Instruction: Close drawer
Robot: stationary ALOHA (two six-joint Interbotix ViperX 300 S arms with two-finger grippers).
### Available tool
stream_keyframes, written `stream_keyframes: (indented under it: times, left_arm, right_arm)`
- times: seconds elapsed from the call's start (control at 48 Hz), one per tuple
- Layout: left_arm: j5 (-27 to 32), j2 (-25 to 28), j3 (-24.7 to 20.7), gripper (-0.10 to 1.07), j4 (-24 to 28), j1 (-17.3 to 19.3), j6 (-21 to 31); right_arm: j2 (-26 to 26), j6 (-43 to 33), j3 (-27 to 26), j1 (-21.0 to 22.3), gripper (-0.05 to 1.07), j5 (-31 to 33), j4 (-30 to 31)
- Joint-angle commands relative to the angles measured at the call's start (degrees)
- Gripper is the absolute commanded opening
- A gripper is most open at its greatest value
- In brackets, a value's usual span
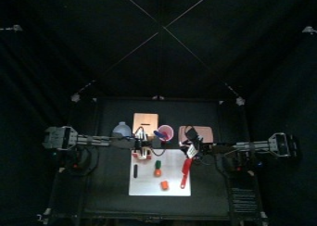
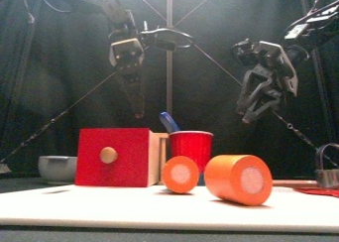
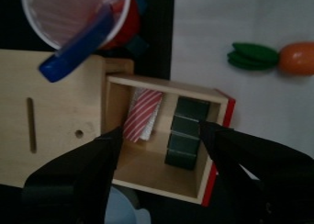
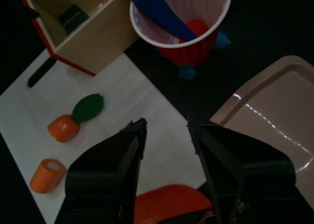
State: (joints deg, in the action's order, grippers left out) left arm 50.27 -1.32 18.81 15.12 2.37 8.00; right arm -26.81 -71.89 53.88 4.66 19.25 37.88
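Drawer (image 3: 166, 140) pulled out of pale wooden box (image 3: 50, 104), red front panel (image 2: 113, 157), sits mid-desk beside red cup (image 4: 185, 26). Inside: striped item, dark blocks, possibly toy food. Left hand (image 3: 162, 145) hovers above drawer, jaws apart. Right hand (image 4: 167, 140) raised over white mat (image 4: 86, 136), jaws apart.

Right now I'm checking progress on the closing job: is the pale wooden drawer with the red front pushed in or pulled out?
Pulled out: the pale wooden drawer stands open beside its box, its contents uncovered.
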Motion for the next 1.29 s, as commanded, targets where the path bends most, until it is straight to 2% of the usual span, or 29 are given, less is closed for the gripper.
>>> stream_keyframes:
  times: [0.0, 0.083, 0.271, 0.438, 0.625, 0.812, 0.958, 1.083, 1.271]
  left_arm:
    - [-2.81, -3.69, 0.97, 0.98, 1.23, 0.35, 2.64]
    - [-6.59, -6.24, 3.69, 0.98, 2.55, 0.53, 6.24]
    - [-18.90, -13.18, 13.45, 0.98, 7.38, 0.88, 18.02]
    - [-24.52, -17.84, 20.57, 0.98, 12.92, 1.14, 27.51]
    - [-33.13, -24.35, 26.81, 0.98, 16.52, 0.70, 35.07]
    - [-44.82, -29.62, 33.93, 0.97, 15.21, 1.14, 36.91]
    - [-51.33, -31.64, 36.83, 0.97, 13.45, 1.49, 36.21]
    - [-53.79, -32.17, 37.79, 0.97, 14.24, 1.58, 35.68]
    - [-53.70, -32.17, 38.23, 0.97, 15.03, 2.02, 34.37]
  right_arm:
    - [-1.41, 0.09, -0.53, 0.00, 0.79, -0.18, 0.26]
    - [-2.11, 0.09, -0.53, -0.09, 0.79, -0.35, 0.44]
    - [-3.96, 0.09, -0.44, -1.32, 0.79, -0.44, 0.44]
    - [-5.01, 0.09, -0.26, -2.55, 0.79, -0.44, 0.18]
    - [-5.36, 0.18, -0.53, -4.04, 0.79, -1.05, 0.53]
    - [-5.27, 0.09, -0.35, -4.31, 0.79, -2.46, 0.79]
    - [-5.27, -0.09, -0.26, -4.66, 0.79, -2.46, 0.62]
    - [-5.27, -0.53, -0.18, -4.83, 0.79, -2.46, 0.44]
    - [-5.01, -0.44, -0.09, -4.92, 0.79, -2.46, -0.88]
